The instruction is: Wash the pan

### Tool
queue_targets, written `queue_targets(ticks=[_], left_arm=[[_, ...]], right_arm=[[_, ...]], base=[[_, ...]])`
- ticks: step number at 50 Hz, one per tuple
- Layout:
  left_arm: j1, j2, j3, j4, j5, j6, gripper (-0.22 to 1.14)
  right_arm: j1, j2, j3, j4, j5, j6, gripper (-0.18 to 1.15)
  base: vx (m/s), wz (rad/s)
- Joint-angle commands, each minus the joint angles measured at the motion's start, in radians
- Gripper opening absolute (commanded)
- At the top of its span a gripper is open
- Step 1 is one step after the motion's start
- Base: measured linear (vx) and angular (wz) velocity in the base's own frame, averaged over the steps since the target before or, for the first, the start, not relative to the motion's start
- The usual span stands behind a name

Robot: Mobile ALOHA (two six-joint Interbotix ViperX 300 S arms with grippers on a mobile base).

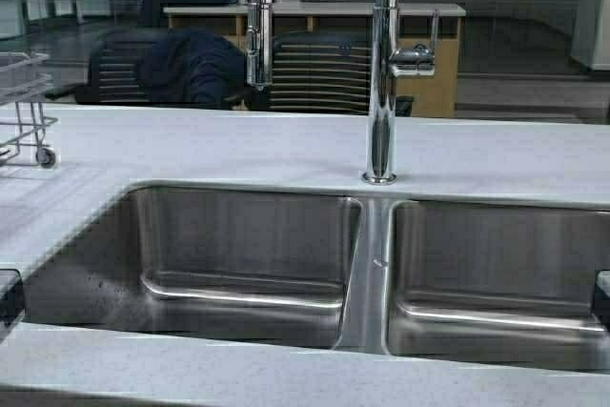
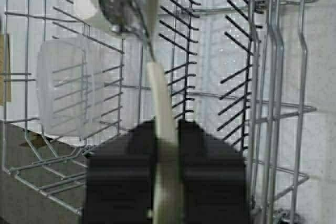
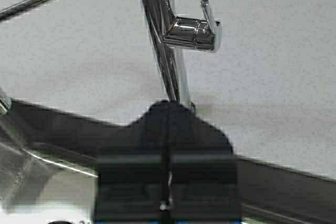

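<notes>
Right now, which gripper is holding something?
The left gripper, gripping the pan by its handle at the dish rack; the right gripper is shut empty by the faucet.

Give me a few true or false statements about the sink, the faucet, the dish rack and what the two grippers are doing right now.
1. The left gripper clamps the pan by its handle at the dish rack. True.
2. The right gripper holds a sponge. False: its fingers are shut on nothing.
3. Both basins of the sink hold dishes. False: no dishes show in either.
4. The faucet rises behind the divider between the basins. True.
</notes>
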Motion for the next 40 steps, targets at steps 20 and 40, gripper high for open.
queue_targets(ticks=[20, 40], left_arm=[[0.126, 0.213, -0.083, 0.005, -0.057, -0.005, 0.03], [0.158, 0.282, -0.101, 0.006, -0.054, -0.012, 0.03]], right_arm=[[-0.002, -0.003, -0.011, 0.002, -0.009, -0.002, 0.07], [-0.002, 0.012, -0.011, 0.002, -0.011, -0.003, 0.07]], base=[[-0.01, 0.01], [0.0, 0.0]])
